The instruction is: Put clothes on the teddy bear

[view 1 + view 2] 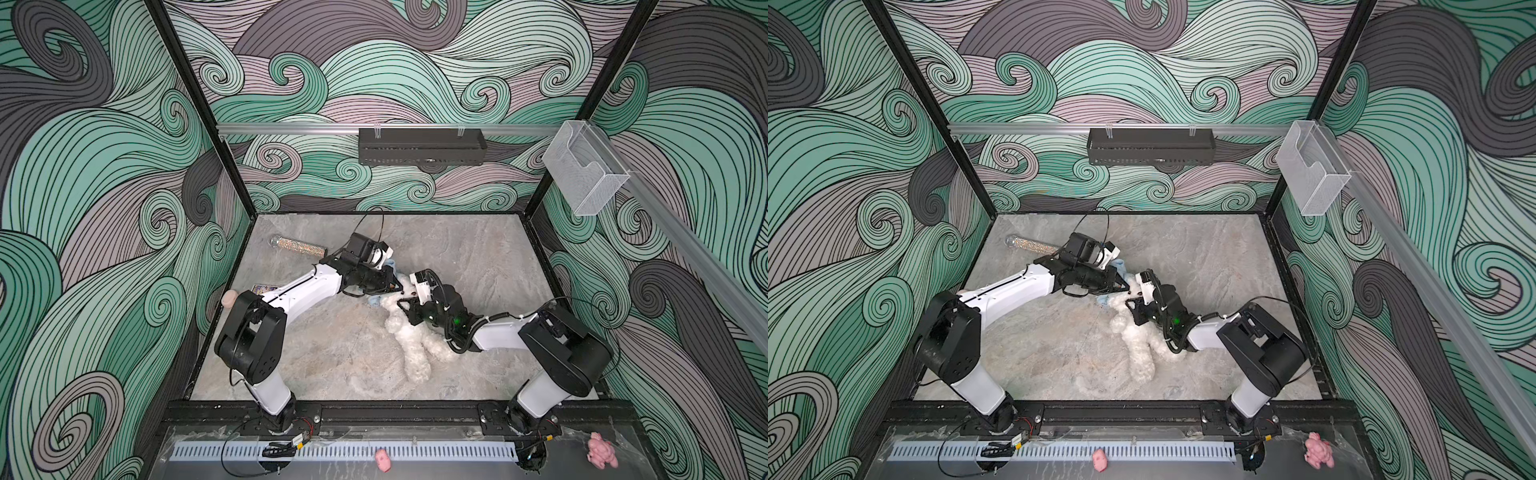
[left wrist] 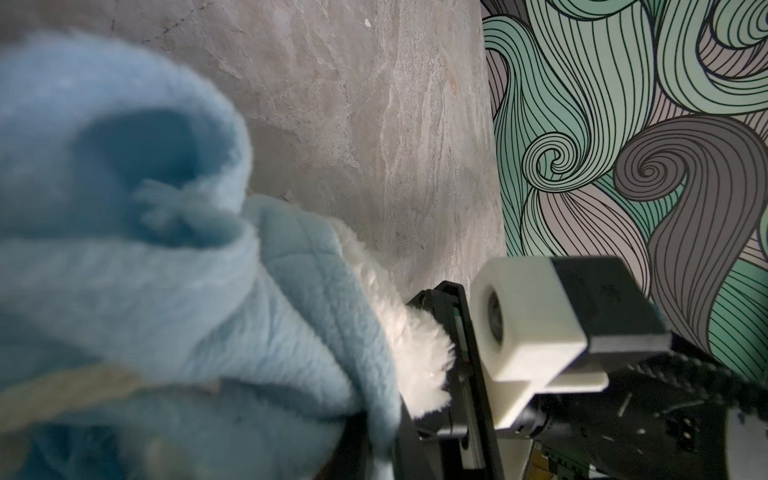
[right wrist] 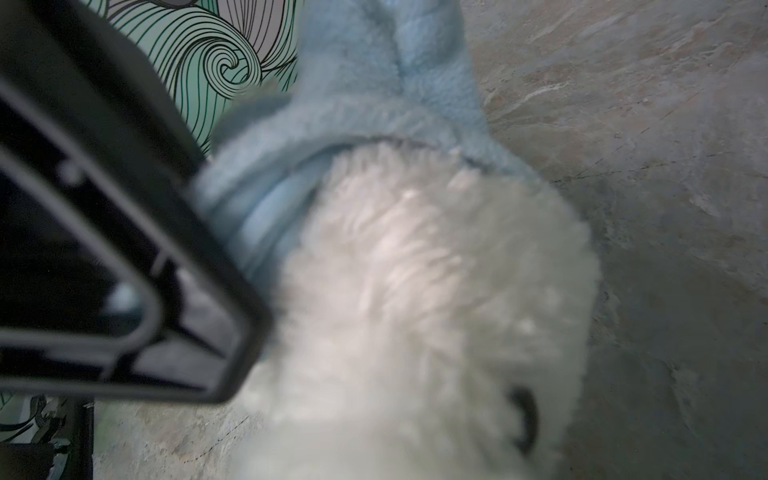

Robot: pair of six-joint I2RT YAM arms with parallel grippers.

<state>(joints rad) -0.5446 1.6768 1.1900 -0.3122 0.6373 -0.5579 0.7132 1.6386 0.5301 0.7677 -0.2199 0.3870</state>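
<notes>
Both left tool (image 1: 398, 286) and right tool (image 1: 401, 306) sit at the head of the teddy bear (image 1: 410, 353); cannot tell either's grip

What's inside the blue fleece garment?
The teddy bear's white fur shows at the garment's opening. How far in it reaches is hidden by the fleece.

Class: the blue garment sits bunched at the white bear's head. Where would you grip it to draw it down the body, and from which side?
Likely its rolled rim, where the garment meets the fur of the bear: that thick fold offers a firm pinch. Come from the head end; the bear lies stretched out, so the pull runs along its body.
</notes>
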